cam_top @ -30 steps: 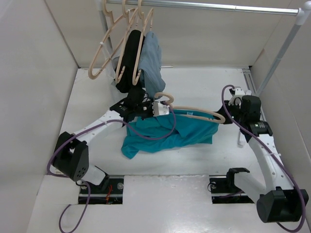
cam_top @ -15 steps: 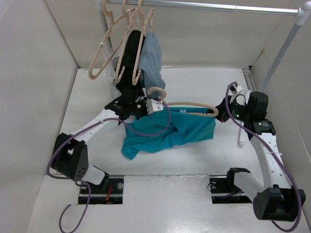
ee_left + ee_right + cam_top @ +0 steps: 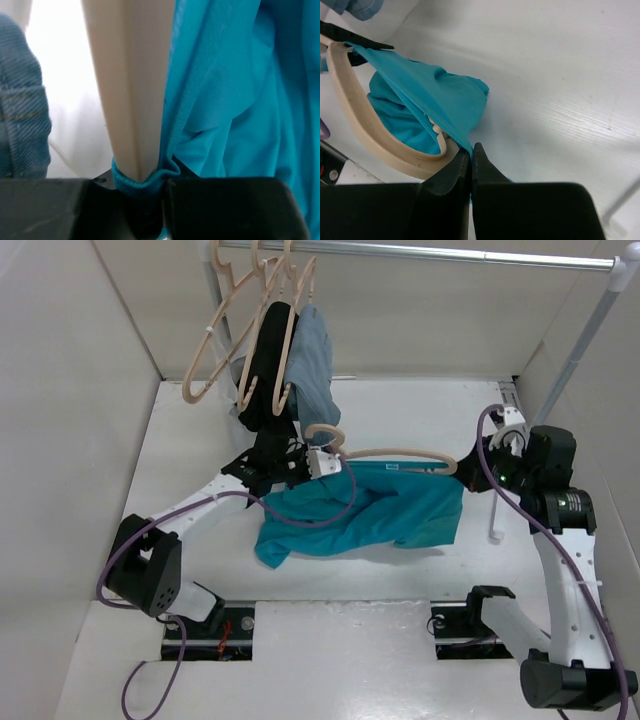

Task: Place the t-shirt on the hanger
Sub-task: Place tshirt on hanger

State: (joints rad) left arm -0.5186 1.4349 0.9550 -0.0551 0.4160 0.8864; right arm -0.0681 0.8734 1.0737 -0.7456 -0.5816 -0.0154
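While the left gripper (image 3: pixel 305 462) is clamping the hanger (image 3: pixel 400 453) just beside its hook, with a fold of the t-shirt (image 3: pixel 370 510) caught between the jaws too, the right gripper (image 3: pixel 478 462) is pinching the t-shirt's edge at the hanger's other end, right of centre in the overhead view, its jaws pressing tight together on the cloth. The hanger is lying nearly level across the middle of the frame, and the t-shirt is draping from it in a bunched heap onto the table (image 3: pixel 420 410) just below centre. Toward the upper left, a black garment (image 3: pixel 268 360) and a grey-blue garment (image 3: pixel 315 360) are hanging from the rail (image 3: pixel 420 252) among spare hangers (image 3: pixel 215 350).
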